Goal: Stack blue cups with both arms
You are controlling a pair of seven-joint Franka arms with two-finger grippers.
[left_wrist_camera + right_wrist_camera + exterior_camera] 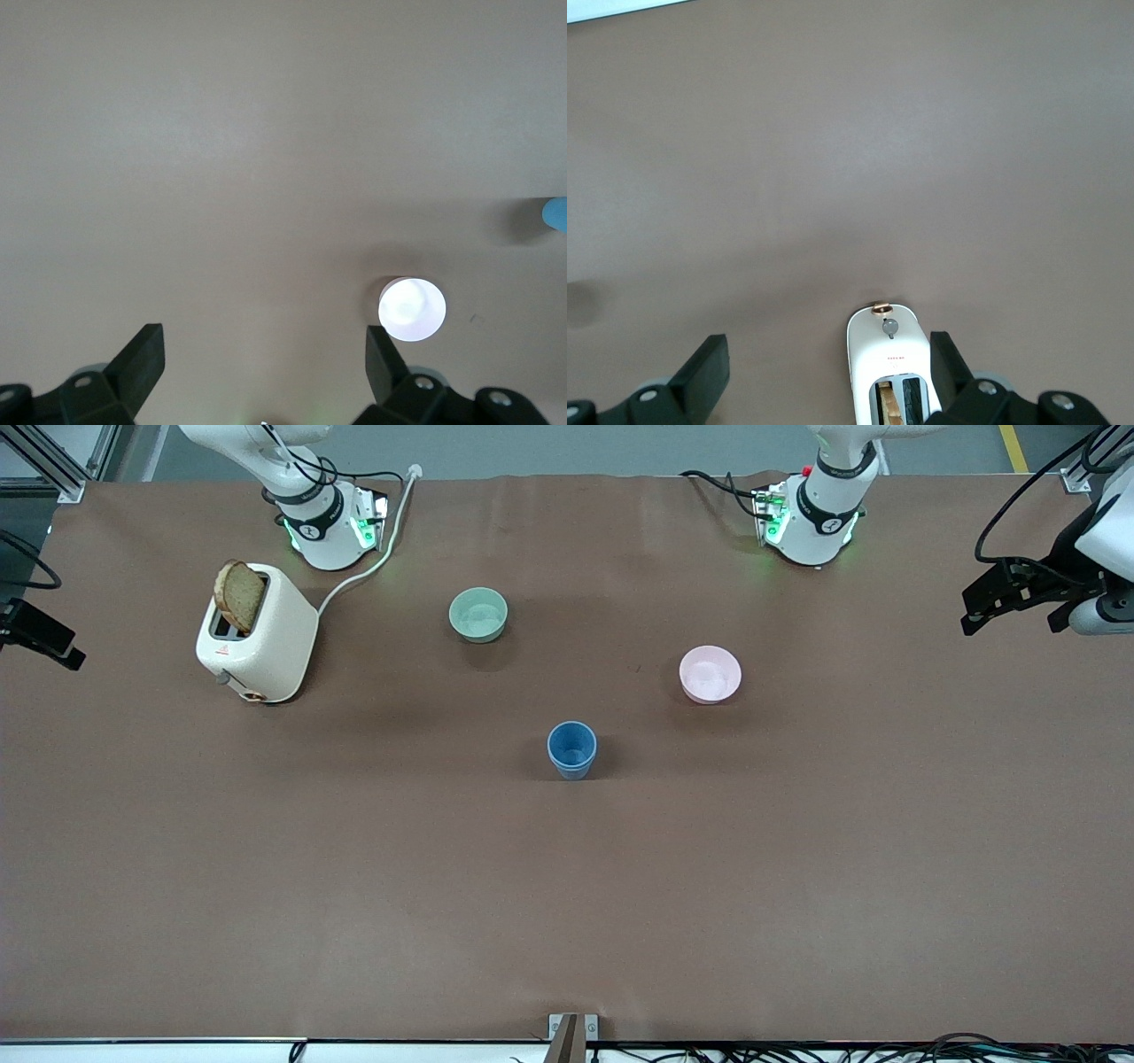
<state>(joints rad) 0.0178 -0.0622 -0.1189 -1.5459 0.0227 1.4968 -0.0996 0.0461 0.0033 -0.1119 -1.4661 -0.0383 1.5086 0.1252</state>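
Observation:
The blue cups (pixel 571 749) stand upright at the middle of the table, one nested inside the other, with a second rim line showing on the outer wall. A sliver of blue also shows at the edge of the left wrist view (pixel 555 214). My left gripper (pixel 1013 609) hangs high up at the left arm's end of the table, open and empty (pixel 266 343), apart from the cups. My right gripper (pixel 46 640) is only partly in the front view at the right arm's end. It is open and empty, high over the toaster (pixel 828 352).
A white toaster (pixel 259 636) with a bread slice sticking out stands near the right arm's base, its cord running back. A pale green bowl (pixel 478 614) and a pink bowl (pixel 710 674) stand farther from the front camera than the cups. The brown table (pixel 567 895) is bare nearer the camera.

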